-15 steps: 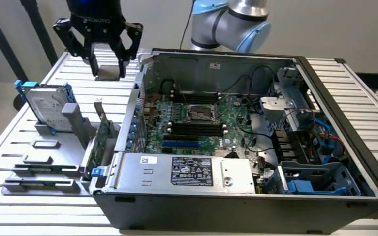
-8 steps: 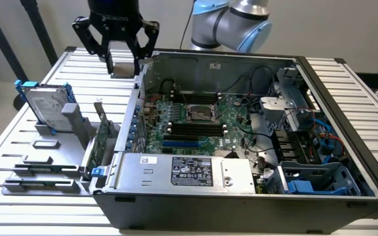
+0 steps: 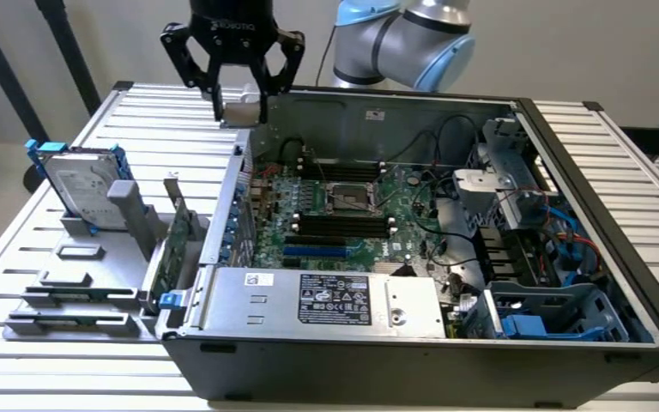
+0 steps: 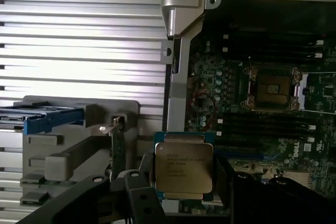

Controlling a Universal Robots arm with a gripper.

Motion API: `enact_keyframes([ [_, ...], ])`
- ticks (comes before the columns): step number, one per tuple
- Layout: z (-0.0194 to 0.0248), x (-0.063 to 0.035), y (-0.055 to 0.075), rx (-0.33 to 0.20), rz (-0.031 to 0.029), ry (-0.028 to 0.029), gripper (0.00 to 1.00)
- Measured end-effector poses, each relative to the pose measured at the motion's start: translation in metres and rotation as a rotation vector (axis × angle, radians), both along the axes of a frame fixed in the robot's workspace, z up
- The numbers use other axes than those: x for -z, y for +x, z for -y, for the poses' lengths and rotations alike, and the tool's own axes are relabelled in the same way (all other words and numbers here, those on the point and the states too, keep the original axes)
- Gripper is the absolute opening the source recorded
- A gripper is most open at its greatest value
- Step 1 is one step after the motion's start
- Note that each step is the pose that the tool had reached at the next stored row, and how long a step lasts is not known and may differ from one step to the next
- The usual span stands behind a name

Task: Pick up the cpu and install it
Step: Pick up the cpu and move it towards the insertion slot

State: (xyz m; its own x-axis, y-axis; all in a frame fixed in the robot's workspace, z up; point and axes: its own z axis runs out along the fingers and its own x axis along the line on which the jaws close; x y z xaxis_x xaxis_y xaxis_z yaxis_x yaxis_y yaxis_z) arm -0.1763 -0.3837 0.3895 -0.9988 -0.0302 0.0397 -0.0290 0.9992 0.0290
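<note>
One computer case (image 3: 421,369), one cpu (image 4: 184,167), one gripper (image 3: 241,112), one hard drive (image 3: 78,184), one silver box (image 3: 329,300), one socket (image 3: 350,199)

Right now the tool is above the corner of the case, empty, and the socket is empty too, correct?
No, the tool is not empty: the wrist view shows it gripping the cpu. The rest holds: it is above the corner of the case, and the socket is empty.
</note>
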Motion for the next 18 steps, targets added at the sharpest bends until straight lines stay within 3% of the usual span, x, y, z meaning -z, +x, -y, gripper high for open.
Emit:
enact_keyframes([
  [8, -0.02, 0.0024, 0.029, 0.0, 0.0001, -0.0047, 0.55],
  [14, -0.0342, 0.0069, 0.054, 0.0, 0.0001, -0.0132, 0.55],
  [18, -0.0414, 0.011, 0.072, 0.0, 0.0001, -0.0197, 0.55],
])
